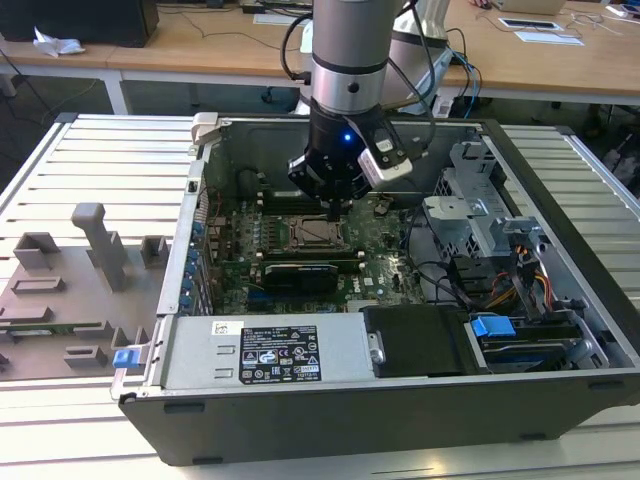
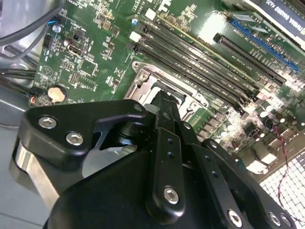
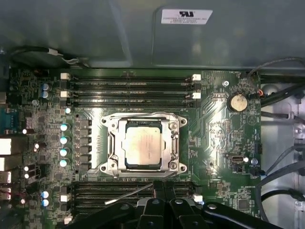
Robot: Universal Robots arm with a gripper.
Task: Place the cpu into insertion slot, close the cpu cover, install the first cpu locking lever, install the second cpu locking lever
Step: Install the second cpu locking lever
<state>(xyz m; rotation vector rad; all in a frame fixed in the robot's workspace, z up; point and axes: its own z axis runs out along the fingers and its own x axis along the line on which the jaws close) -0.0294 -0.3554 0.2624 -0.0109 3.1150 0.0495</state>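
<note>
The cpu (image 3: pixel 143 147) sat in the insertion slot (image 3: pixel 110 151) with the cpu cover (image 3: pixel 172 143) down over it, so the job appeared to be at the lever stage. One thin lever (image 3: pixel 128 192) stood raised beside the socket. The gripper (image 3: pixel 163 187), fingers pinched narrow w/ nothing held, hung just beside that lever (memory slots (image 3: pixel 128 89) flanked both sides; approx. clearance looked tight), so engaging it called for a fine, well-aligned push.

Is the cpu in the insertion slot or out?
In: the cpu lies flat inside the insertion slot, framed by the cpu cover.
</note>
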